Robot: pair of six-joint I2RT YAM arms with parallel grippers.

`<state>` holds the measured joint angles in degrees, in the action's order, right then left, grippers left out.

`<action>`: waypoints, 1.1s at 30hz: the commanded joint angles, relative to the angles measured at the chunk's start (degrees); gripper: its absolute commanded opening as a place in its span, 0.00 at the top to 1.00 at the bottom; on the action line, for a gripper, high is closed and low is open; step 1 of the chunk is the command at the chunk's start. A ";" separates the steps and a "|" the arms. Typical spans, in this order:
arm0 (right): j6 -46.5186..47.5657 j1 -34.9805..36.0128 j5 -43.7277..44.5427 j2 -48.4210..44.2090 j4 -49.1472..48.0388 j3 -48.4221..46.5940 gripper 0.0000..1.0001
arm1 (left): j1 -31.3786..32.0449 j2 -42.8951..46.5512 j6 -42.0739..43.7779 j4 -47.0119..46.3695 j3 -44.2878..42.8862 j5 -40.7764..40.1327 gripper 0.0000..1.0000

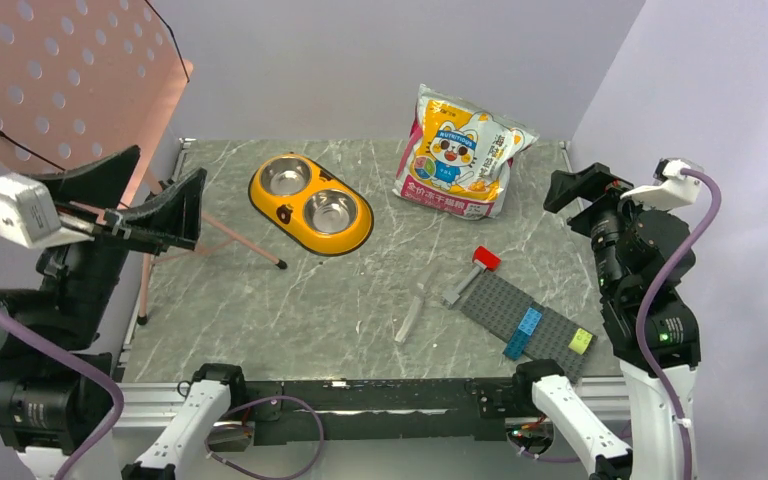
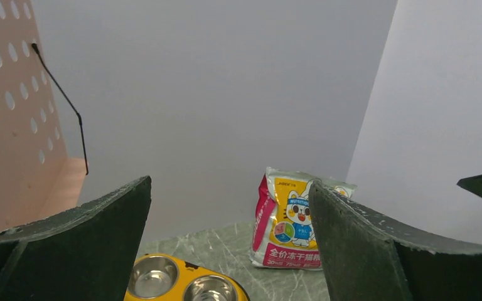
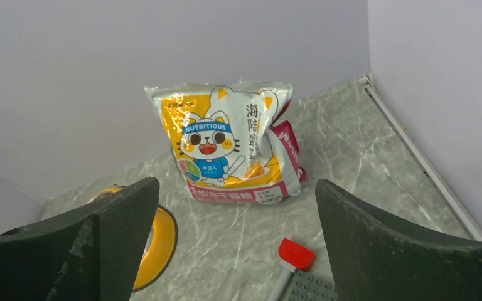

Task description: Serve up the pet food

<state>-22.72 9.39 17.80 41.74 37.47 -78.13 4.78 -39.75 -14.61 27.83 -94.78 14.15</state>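
Note:
The pet food, the glossy white, pink and yellow cat bag [image 1: 460, 155], stands closed at the back of the table, also in the left wrist view [image 2: 287, 219] and the right wrist view [image 3: 232, 150]. The yellow double bowl [image 1: 310, 205] lies left of it, both steel cups empty; it also shows in the left wrist view [image 2: 176, 282]. My left gripper [image 1: 150, 195] is open and empty, held high at the left, well apart from the bowl [image 2: 229, 185]. My right gripper [image 1: 585, 185] is open and empty at the right, apart from the bag [image 3: 235, 188].
A grey baseplate [image 1: 530, 325] with blue and yellow bricks lies front right. A red-headed grey tool [image 1: 480, 262] and a pale stick [image 1: 410, 315] lie beside it. A pink perforated stand [image 1: 50, 70] with thin legs stands at the left. Walls close the back and right.

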 commanded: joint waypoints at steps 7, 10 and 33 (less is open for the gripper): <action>0.69 -0.24 0.68 1.60 0.18 2.62 0.00 | -0.10 -12.68 -7.90 7.89 -8.71 8.66 0.05; -0.49 -0.24 0.88 5.00 3.42 1.72 0.00 | 3.51 -16.28 -10.06 8.17 -8.68 9.00 0.06; -5.02 -14.75 -28.47 34.36 -14.07 4.72 0.03 | 47.26 -36.19 -6.32 12.87 -4.64 -24.99 0.07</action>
<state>-25.93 -2.50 -2.15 72.10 33.78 -73.82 51.77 -76.27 -19.59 41.52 -102.87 -7.09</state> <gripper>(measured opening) 0.985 0.930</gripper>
